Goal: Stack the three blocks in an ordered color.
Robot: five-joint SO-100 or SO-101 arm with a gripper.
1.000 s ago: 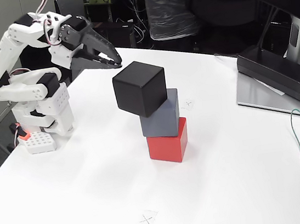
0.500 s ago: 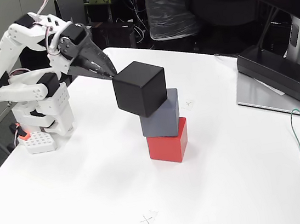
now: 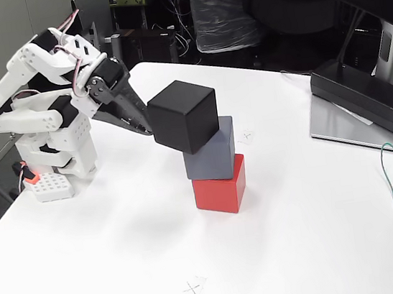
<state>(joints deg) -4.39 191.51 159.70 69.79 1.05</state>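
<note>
Lowered since before, tool (image 3: 144, 125) nears black block (image 3: 184, 116).

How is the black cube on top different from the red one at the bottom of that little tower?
The black cube sits at the top of the stack, resting on the grey cube; the red cube stands on the white table and carries the others. The black cube overhangs to the left in the fixed view, while the red cube sits furthest right. Both look like equal-sized, plain matte cubes.
</note>
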